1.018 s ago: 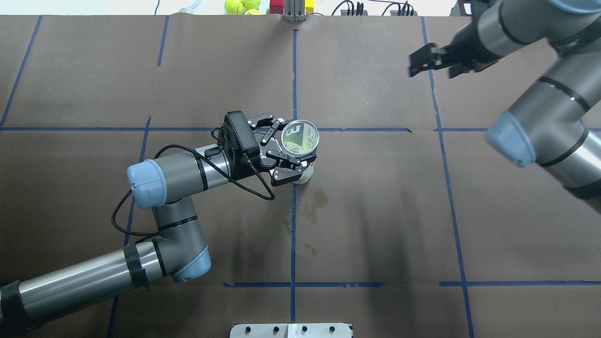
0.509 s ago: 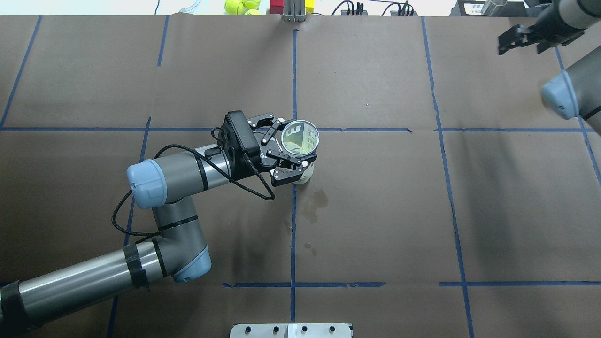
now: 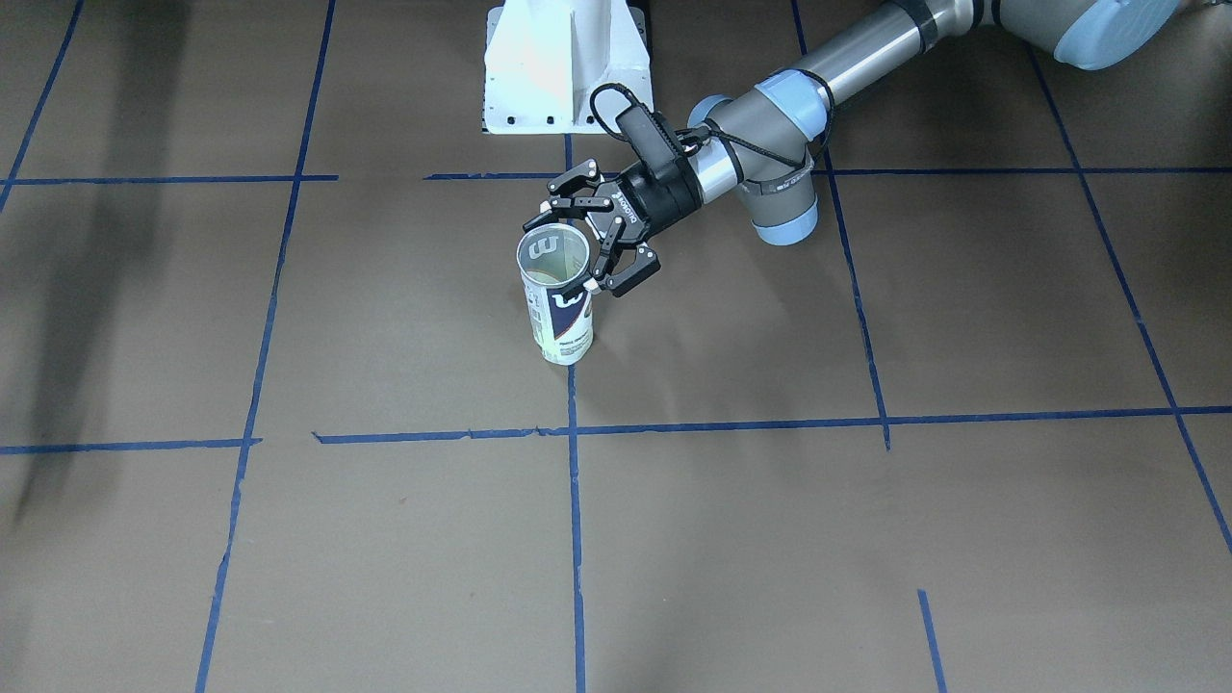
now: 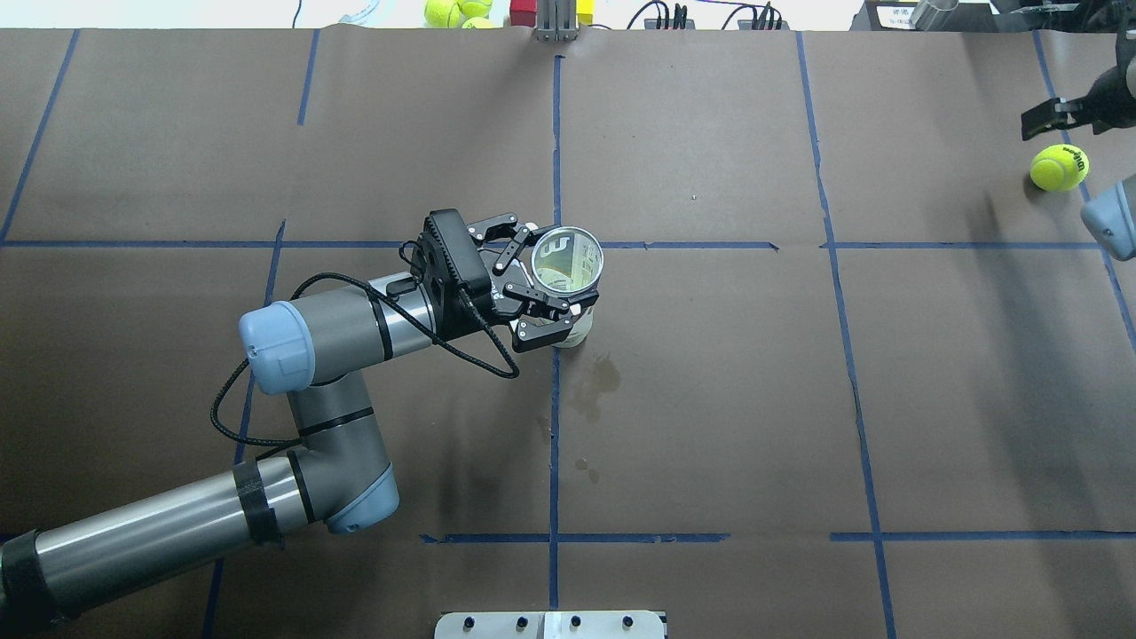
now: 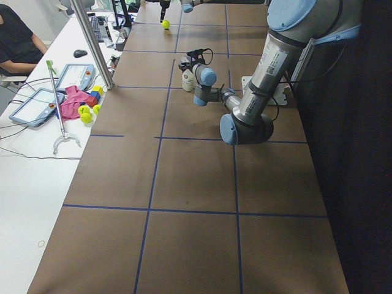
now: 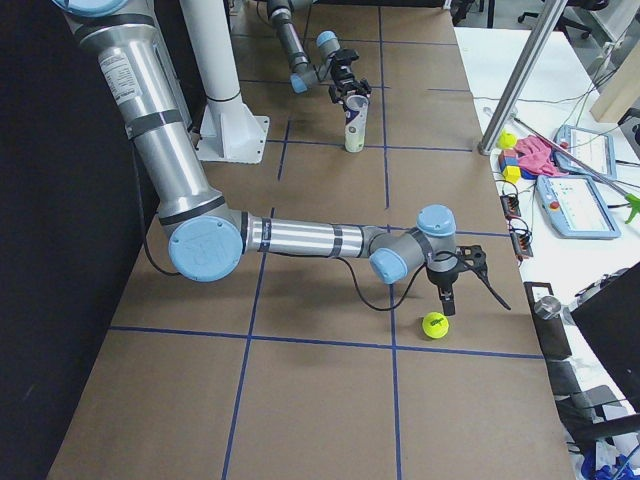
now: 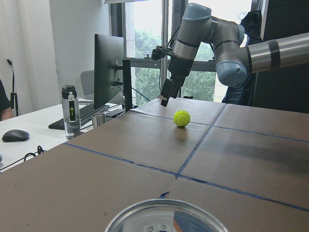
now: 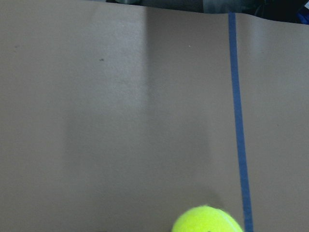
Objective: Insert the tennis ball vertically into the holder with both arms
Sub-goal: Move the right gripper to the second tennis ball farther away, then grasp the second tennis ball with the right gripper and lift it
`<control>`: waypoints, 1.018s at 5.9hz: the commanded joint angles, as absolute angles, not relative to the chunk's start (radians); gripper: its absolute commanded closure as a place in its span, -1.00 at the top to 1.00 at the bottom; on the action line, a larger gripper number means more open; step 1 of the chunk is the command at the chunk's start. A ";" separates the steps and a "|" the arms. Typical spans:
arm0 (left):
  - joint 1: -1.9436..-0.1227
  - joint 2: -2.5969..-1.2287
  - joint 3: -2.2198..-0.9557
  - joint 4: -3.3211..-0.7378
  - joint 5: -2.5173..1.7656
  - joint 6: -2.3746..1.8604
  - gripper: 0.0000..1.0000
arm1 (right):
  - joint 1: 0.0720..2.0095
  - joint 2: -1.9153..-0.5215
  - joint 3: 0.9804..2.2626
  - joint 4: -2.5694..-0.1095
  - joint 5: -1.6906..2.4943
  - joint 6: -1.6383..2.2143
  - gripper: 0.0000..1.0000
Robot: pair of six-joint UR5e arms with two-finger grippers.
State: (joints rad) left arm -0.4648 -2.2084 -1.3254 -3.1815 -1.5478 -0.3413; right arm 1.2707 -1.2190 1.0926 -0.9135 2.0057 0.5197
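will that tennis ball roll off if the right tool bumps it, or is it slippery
Likely to roll: the tennis ball is round and lies loose on the flat table, with the right tool close by but apart. Its fuzzy felt probably grips well rather than slipping. It looks light, so even a small nudge may send it away.

Left arm (image 4: pixel 319 333): silver tube links, dark grey joint housings, light-blue round caps, black bands round the tubes. At the end farthest from the white pedestal base (image 3: pixel 566 63), a black cable (image 4: pixel 232 390) loops off a boxy black camera mount (image 4: pixel 448 253). Left gripper (image 4: pixel 541 282): black linkage fingers, silver screw heads. Right arm (image 6: pixel 300 238): same colours, unreadable print on the tube nearest the base.
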 commanded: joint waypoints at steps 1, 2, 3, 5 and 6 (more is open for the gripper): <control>-0.465 -2.207 -1.325 -3.181 -1.548 -0.342 0.81 | 1.270 -1.250 1.077 -0.904 1.993 0.471 0.95; -0.465 -2.207 -1.325 -3.181 -1.548 -0.342 0.81 | 1.269 -1.250 1.068 -0.905 1.967 0.457 0.95; -0.465 -2.209 -1.327 -3.183 -1.548 -0.342 0.81 | 1.241 -1.246 1.066 -0.905 1.927 0.457 0.96; -0.465 -2.209 -1.327 -3.183 -1.548 -0.341 0.81 | 1.223 -1.246 1.060 -0.905 1.911 0.456 0.96; -0.463 -2.209 -1.327 -3.183 -1.548 -0.341 0.82 | 1.221 -1.241 1.052 -0.905 1.910 0.453 0.96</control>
